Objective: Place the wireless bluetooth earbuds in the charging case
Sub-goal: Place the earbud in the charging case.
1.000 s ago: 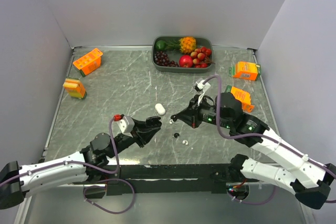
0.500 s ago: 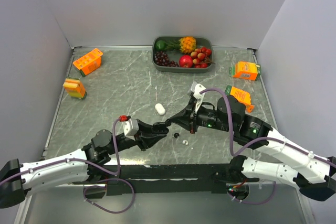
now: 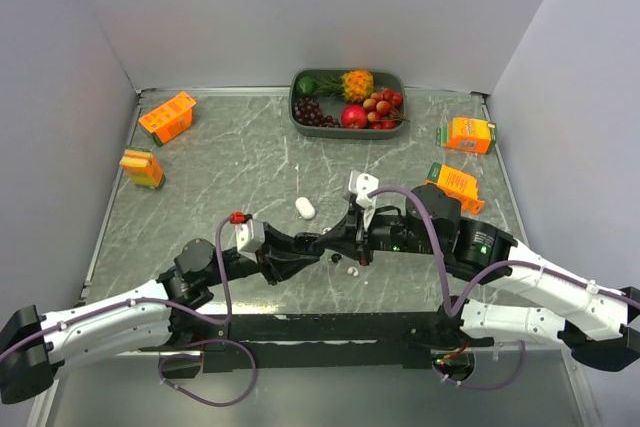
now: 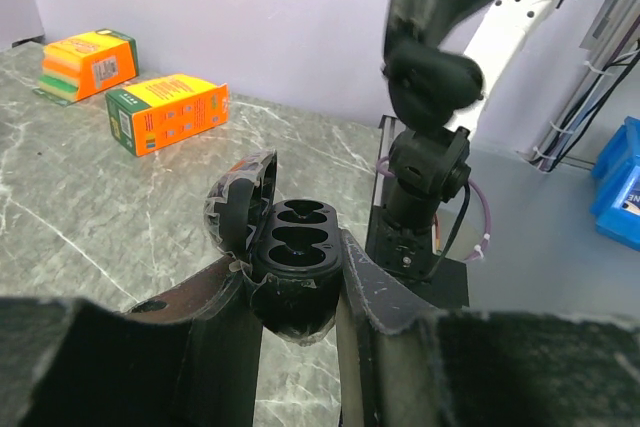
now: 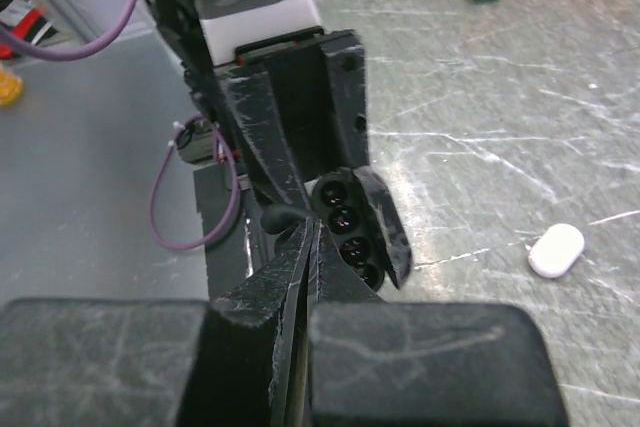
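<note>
My left gripper (image 3: pixel 312 243) is shut on a black charging case (image 4: pixel 296 239), held upright with its lid (image 4: pixel 242 197) hinged open to the left and its dark wells showing. My right gripper (image 5: pixel 312 235) is shut, its fingers pressed flat together with a black earbud held at their tips. Its tips hover above the case (image 5: pixel 352 235), not touching it. In the top view both grippers meet at the middle of the table, the right gripper (image 3: pixel 328 240) coming from the right. One black earbud (image 3: pixel 335 258) and one white earbud (image 3: pixel 352 271) lie on the table just in front of them.
A white oval pod (image 3: pixel 305 208) lies just behind the grippers. A green tray of fruit (image 3: pixel 297 112) stands at the back. Orange cartons sit at the left (image 3: pixel 167 117) (image 3: pixel 142 168) and at the right (image 3: pixel 468 134) (image 3: pixel 457 185). Grey walls enclose the table.
The right gripper has swung left and stayed shut. The left gripper has carried the case right and forward, so the two now meet at the table's middle.
</note>
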`<state>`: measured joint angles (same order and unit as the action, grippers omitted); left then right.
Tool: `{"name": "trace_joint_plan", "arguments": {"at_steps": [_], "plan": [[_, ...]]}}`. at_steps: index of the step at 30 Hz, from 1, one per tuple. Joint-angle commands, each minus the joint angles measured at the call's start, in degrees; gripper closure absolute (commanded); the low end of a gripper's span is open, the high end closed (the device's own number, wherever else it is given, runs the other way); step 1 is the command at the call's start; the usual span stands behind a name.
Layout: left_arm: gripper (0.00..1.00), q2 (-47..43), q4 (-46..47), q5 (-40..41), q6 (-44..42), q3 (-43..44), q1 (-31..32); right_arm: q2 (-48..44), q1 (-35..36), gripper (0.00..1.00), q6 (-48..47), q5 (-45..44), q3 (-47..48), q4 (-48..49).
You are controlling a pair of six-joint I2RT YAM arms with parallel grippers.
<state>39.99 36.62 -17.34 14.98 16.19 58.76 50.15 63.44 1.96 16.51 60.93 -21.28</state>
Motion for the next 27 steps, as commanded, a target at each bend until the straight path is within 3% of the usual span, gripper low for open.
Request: {"name": "trace_joint_plan", "arguments": {"at_steps": [1, 16, 27], "plan": [[0.99, 0.44, 2.31, -2.26, 1.19, 2.89, -0.23, 1.44, 2.3, 1.0, -2.91, -0.51, 3.23, -0.61], [0.99, 1.06, 2.84, -2.7, 2.42, 2.8, -0.32, 5.92, 4.5, 1.0, -2.04, -13.69, 4.38, -0.69], [0.99, 1.14, 2.4, -1.38, 2.42, 2.97, -0.32, 6.54, 5.73, 1.0, -0.81, -16.07, 4.82, -1.49]]}}
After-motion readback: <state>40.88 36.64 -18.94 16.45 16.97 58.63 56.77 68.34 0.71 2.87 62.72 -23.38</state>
